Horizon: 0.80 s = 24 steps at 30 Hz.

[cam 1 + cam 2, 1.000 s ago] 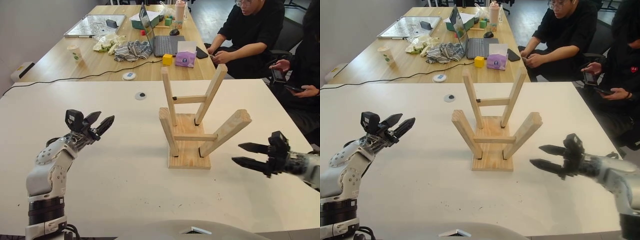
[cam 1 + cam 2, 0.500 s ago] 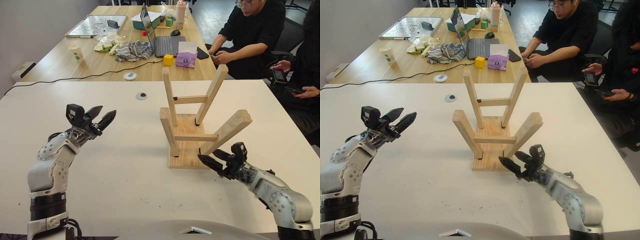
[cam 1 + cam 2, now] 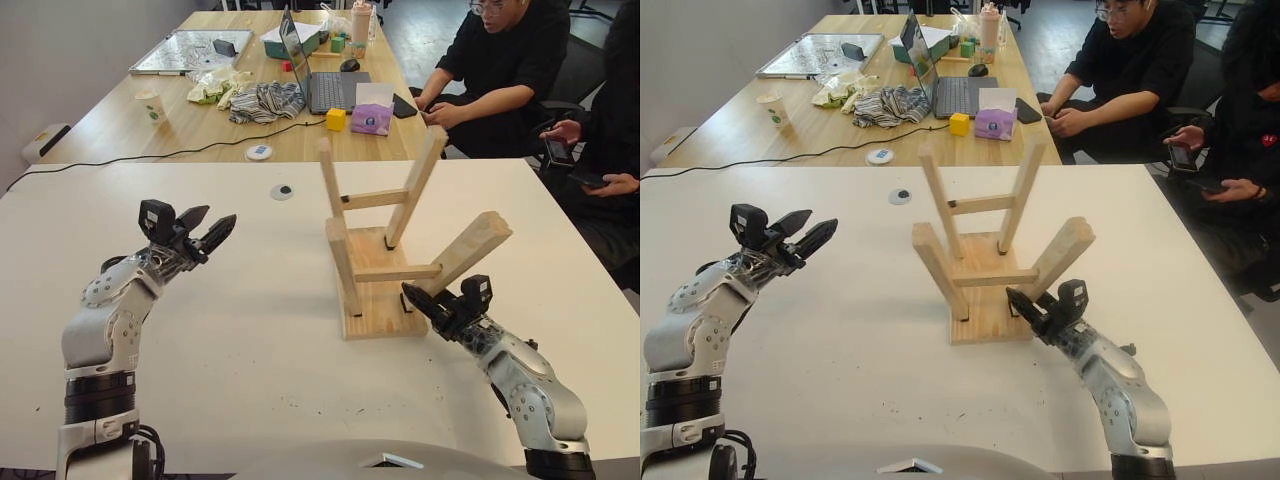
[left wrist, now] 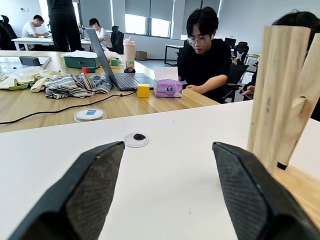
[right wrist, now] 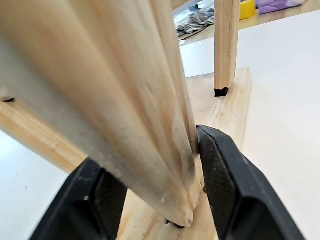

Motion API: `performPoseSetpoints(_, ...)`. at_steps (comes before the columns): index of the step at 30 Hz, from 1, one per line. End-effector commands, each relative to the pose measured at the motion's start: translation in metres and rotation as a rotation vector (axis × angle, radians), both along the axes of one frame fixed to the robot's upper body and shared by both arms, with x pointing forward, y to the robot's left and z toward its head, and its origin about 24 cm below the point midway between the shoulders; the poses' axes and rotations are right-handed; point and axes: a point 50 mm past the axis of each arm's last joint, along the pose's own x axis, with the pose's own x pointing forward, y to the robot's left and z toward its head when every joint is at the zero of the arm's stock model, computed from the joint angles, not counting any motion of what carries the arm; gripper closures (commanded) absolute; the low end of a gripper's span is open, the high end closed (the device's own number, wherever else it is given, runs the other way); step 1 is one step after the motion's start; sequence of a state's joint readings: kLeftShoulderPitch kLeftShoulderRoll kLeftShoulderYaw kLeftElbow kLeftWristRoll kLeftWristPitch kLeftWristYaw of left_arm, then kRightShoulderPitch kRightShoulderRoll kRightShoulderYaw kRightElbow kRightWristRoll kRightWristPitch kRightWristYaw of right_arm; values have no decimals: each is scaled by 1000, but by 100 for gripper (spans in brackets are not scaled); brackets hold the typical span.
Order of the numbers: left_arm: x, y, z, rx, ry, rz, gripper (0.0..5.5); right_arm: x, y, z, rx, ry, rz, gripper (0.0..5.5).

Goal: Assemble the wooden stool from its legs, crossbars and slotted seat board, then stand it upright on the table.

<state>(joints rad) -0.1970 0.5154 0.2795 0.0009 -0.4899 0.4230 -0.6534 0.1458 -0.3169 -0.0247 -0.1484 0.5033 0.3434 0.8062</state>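
The wooden stool (image 3: 385, 265) stands upside down mid-table, its seat board (image 3: 370, 325) flat on the white top, legs and crossbars pointing up. My right gripper (image 3: 420, 300) is at the foot of the slanted near right leg (image 3: 470, 248). In the right wrist view its fingers (image 5: 225, 175) sit on either side of that leg (image 5: 125, 100), pressed against the wood just above the board. My left gripper (image 3: 205, 232) hangs open above the table well to the left of the stool, holding nothing; its wrist view has a stool leg (image 4: 280, 95) ahead of it.
A small round disc (image 3: 282, 191) lies on the white table behind the stool. The wooden table (image 3: 120, 130) beyond carries a laptop, clothes, a yellow cube and a tissue box. A black cable (image 3: 150, 156) runs along its near edge. People sit at the far right.
My right arm swung in from the table's right side and closed its fingers around the foot of the near right leg. The stool turned and shifted slightly. My left gripper rose a little.
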Motion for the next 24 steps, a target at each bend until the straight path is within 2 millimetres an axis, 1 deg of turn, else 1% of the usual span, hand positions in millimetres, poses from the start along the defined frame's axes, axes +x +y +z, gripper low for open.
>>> performPoseSetpoints(1,16,18,4,11,3,28,225,20,15,-9,-70,-64,357,381)
performPoseSetpoints(2,18,24,0,6,18,45,225,29,13,-10,-106,-84,396,391)
performPoseSetpoints(3,16,34,-9,18,53,74,225,48,9,-10,-167,-119,384,409)
performPoseSetpoints(4,13,42,-21,41,94,89,225,68,4,-8,-233,-159,345,388)
performPoseSetpoints(5,9,48,-32,57,130,96,225,85,0,-3,-275,-190,297,380)
performPoseSetpoints(6,4,52,-42,70,161,96,225,103,-2,5,-326,-245,231,355)
performPoseSetpoints(8,-4,54,-55,65,192,72,225,125,-5,21,-399,-347,152,320)
performPoseSetpoints(10,-12,52,-61,54,189,39,225,137,-8,34,-423,-399,141,286)
performPoseSetpoints(11,-18,50,-64,61,184,15,225,140,-15,40,-430,-411,144,267)
performPoseSetpoints(13,-29,51,-68,91,180,-22,225,141,-32,47,-418,-386,150,237)
performPoseSetpoints(14,-37,51,-70,120,176,-56,225,138,-47,50,-396,-339,151,219)
performPoseSetpoints(16,-54,45,-72,182,170,-140,225,133,-78,54,-347,-244,105,219)
performPoseSetpoints(17,-61,40,-73,210,163,-188,225,129,-91,55,-342,-209,84,219)
performPoseSetpoints(19,-72,19,-74,233,140,-312,225,119,-114,52,-374,-134,62,219)
performPoseSetpoints(20,-77,9,-74,223,131,-360,225,115,-121,51,-390,-105,67,219)
performPoseSetpoints(21,-78,-7,-72,207,105,-413,225,108,-126,46,-422,-69,123,219)
performPoseSetpoints(23,-76,-28,-68,190,46,-463,225,98,-125,40,-443,-21,247,219)
performPoseSetpoints(24,-71,-38,-66,188,12,-474,225,95,-120,38,-441,-12,322,219)
